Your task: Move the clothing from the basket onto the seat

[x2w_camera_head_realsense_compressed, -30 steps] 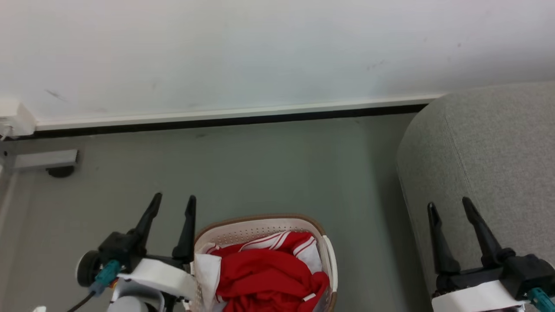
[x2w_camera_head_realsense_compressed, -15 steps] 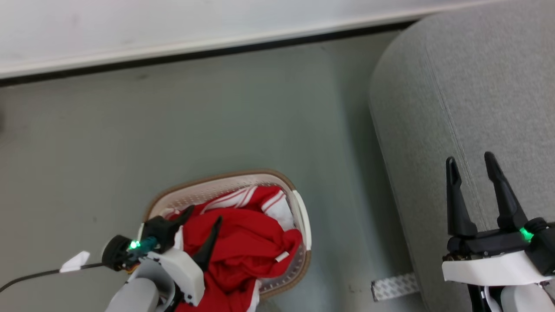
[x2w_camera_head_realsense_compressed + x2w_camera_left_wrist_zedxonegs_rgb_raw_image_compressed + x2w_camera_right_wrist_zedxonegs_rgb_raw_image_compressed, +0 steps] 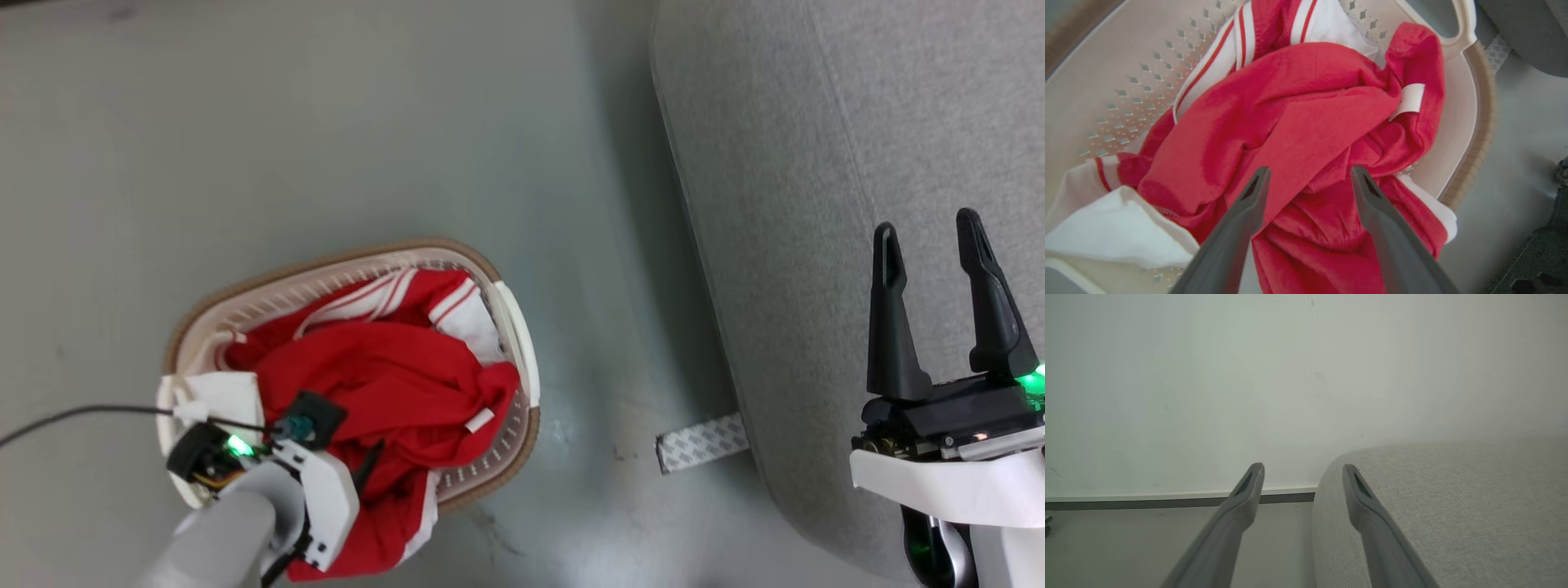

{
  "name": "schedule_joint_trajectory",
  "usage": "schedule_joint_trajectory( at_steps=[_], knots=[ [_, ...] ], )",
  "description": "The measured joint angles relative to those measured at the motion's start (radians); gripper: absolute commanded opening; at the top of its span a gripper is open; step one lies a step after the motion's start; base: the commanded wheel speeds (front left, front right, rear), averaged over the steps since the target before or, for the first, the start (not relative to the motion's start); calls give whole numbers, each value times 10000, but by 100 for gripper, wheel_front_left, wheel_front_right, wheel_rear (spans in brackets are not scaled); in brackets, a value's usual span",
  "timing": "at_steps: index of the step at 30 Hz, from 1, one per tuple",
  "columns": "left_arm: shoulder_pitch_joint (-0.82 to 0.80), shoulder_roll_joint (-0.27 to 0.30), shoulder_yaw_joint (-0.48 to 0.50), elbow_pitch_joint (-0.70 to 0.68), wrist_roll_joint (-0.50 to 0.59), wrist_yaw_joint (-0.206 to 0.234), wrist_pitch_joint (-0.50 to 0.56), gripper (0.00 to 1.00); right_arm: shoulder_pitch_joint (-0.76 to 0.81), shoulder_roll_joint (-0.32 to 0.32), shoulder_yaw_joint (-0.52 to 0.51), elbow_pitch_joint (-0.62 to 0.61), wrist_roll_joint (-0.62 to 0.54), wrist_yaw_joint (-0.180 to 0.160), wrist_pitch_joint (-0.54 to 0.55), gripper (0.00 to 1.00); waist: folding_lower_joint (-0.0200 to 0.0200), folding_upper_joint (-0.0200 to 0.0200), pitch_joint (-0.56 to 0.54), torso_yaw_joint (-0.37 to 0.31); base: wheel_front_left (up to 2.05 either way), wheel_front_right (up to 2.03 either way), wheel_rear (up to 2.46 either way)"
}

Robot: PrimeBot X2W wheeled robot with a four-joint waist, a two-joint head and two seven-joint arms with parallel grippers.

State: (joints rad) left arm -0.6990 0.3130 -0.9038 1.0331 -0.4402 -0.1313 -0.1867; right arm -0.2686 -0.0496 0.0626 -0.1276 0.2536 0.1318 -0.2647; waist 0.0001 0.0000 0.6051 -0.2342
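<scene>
Since a second ago the left gripper [image 3: 1306, 173] has swung from beside the left rim of the basket [image 3: 326, 260] to a spot above its middle, and the head camera has tipped down so the wall has left that view. Its fingers [image 3: 1237, 228] now point down into the clothing [image 3: 384, 367] and stand spread apart, with a fold of red fabric lying between and beyond their tips in the left wrist view. Whether the tips press on the cloth cannot be told, and nothing is clamped. All the clothing lies heaped in the basket right under this gripper, with one red-and-white hem spilling over the rim on the robot's side. Ahead of the fingertips, white panels with red stripes lie against the perforated wall, and to their right a small white label [image 3: 1410, 100] sticks up from the red cloth. A black cable [image 3: 82, 412] trails from the left wrist across the floor [image 3: 245, 122]. Well to the right of the basket, the right gripper [image 3: 927, 224] hangs above the seat [image 3: 816, 163], fingers apart and holding nothing. In the right wrist view the seat's rounded edge passes beneath them, with the wall [image 3: 1249, 375] and skirting [image 3: 1167, 496] beyond. A strip of patterned tape [image 3: 702, 441] lies on the floor at the seat's base.
</scene>
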Motion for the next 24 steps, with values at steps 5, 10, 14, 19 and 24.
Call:
schedule_joint_trajectory(
  at_steps=[5, 10, 14, 19, 24],
  knots=[
    [-757, 278, -1160, 433, -318, 0, 111, 100, -71, 2, 10, -299, -8, 0, 0, 100, 0, 0, 822, -288, 0, 0, 0],
    [-1442, 535, -2109, 690, -813, 0, 282, 100, -158, 0, 10, -604, 301, 0, 0, 100, 0, 0, 1537, -644, 0, 0, 0],
    [-1822, 602, -2596, 984, -1170, 0, 474, 100, -184, 0, 104, -654, 389, 0, 0, 100, 0, 0, 1962, -914, 0, 0, 0],
    [-1970, 642, -3173, 1104, -1544, 0, 823, 0, -235, 2, 232, -663, 445, 0, 0, 100, 0, -1, 2158, -1162, 0, 0, 0],
    [-1964, 608, -3442, 1080, -1965, 0, 606, 0, -284, 0, 244, -608, 405, 0, 0, 100, 0, 0, 1987, -1150, 0, 0, 0]
  ],
)
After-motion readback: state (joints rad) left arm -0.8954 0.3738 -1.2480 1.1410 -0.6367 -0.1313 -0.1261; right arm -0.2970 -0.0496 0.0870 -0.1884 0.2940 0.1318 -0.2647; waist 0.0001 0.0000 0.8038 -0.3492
